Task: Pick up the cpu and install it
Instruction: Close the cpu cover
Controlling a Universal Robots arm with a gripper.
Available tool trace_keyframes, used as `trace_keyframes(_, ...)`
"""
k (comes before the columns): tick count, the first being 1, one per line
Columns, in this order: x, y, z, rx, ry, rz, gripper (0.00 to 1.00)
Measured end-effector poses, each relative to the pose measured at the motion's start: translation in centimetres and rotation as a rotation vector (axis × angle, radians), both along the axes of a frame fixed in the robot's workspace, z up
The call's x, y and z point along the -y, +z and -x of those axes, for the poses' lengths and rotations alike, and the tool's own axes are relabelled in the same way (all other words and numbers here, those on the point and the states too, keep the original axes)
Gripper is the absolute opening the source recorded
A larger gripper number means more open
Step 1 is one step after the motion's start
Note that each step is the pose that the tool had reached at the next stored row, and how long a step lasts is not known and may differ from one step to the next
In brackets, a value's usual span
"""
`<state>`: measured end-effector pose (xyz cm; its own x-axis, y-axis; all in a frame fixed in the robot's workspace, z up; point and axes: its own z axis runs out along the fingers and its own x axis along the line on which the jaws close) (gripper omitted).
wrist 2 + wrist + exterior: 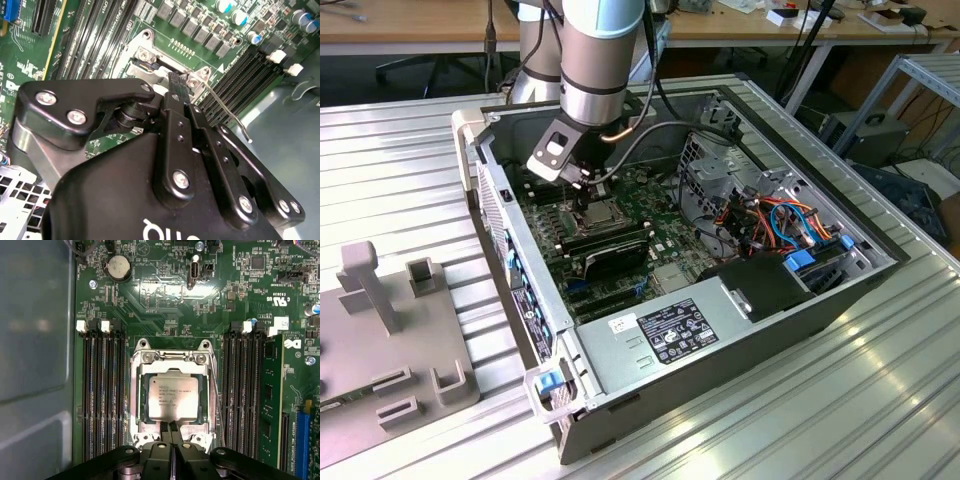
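The cpu [173, 397] lies flat inside the motherboard socket [172, 358], between 2 groups of memory slots [102, 395]. The gripper [170, 426] hangs just over the edge of the cpu, with its fingers [165, 432] pressed together.

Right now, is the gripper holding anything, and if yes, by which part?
Nothing is held. The gripper is shut, its tips at one edge of the cpu, which lies flat in the socket.

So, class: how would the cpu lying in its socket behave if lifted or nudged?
The cpu looks thin, flat, metal-faced: probably stiff, light, unlikely to roll. Its shiny face may be slippery. The socket frame around it likely blocks sideways pushes.
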<state>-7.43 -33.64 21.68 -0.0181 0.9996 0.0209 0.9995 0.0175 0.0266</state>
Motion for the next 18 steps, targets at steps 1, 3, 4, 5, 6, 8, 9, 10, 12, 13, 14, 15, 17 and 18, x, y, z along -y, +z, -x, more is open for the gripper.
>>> trace_keyframes(1, 0.0, 0.0, 0.0, 0.0, 0.0, 0.0, 0.11)
trace_keyframes(3, 0.0, 0.0, 0.0, 0.0, 0.0, -0.0001, 0.11)
trace_keyframes(4, 0.0, -0.01, 0.0, 0.0, 0.0, 0.0, 0.11)
trace_keyframes(5, 0.0, -0.01, 0.02, 0.0, 0.0, -0.0001, 0.11)
trace_keyframes(6, 0.0, -0.07, 0.06, 0.0001, 0.0, -0.0003, 0.11)
trace_keyframes(8, 0.0, -0.18, 0.16, 0.0001, 0.0, -0.0001, 0.11)
trace_keyframes(9, 0.0, -0.23, 0.21, 0.0, -0.001, -0.0001, 0.11)
trace_keyframes(10, 0.0, -0.26, 0.24, 0.0, -0.001, -0.0001, 0.11)
trace_keyframes(12, 0.0, -0.35, 0.28, 0.0001, -0.001, -0.0002, 0.11)
trace_keyframes(13, 0.0, -0.42, 0.28, 0.0001, -0.001, -0.0002, 0.11)
trace_keyframes(14, 0.0, -0.58, 0.29, 0.0001, -0.001, -0.0001, 0.11)
trace_keyframes(15, 0.0, -0.64, 0.3, 0.0, -0.001, -0.0001, 0.11)
trace_keyframes(17, 0.01, -0.67, 0.3, -0.0001, -0.001, 0.0002, 0.11)
trace_keyframes(18, 0.0, -0.7, 0.3, 0.0, -0.001, 0.0, 0.11)
